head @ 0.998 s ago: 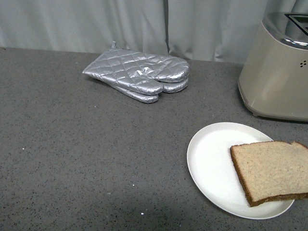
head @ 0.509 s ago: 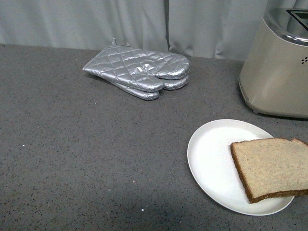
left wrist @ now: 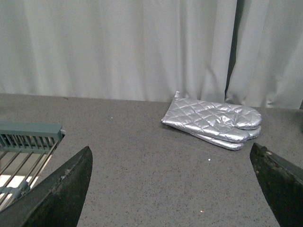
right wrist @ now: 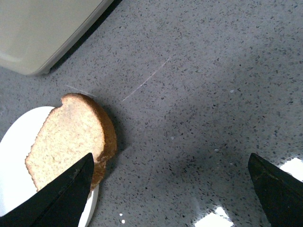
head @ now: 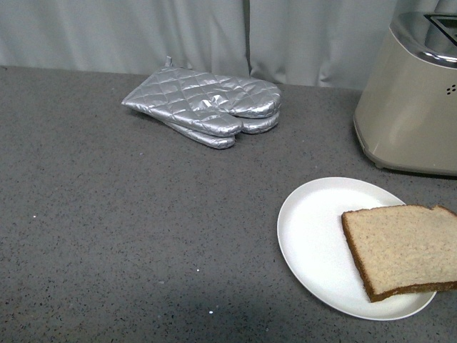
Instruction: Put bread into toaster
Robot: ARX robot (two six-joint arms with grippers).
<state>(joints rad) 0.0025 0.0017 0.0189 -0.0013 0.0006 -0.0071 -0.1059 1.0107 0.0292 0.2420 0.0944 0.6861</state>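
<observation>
The bread (head: 400,246) lies flat on the right side of a white plate (head: 314,236), overhanging its rim, with the toaster (head: 410,107) just behind on the grey table (head: 107,236) and silver oven mitts (head: 207,107) farther left, while the left fingers (left wrist: 61,194) and right fingers (right wrist: 277,187) are spread wide, holding nothing.

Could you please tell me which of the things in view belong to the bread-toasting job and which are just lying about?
For the job:
bread, lying on the white plate
toaster, beyond the plate

Just lying about:
white plate, only carrying the bread
silver oven mitts
teal rack, seen in the left wrist view
</observation>
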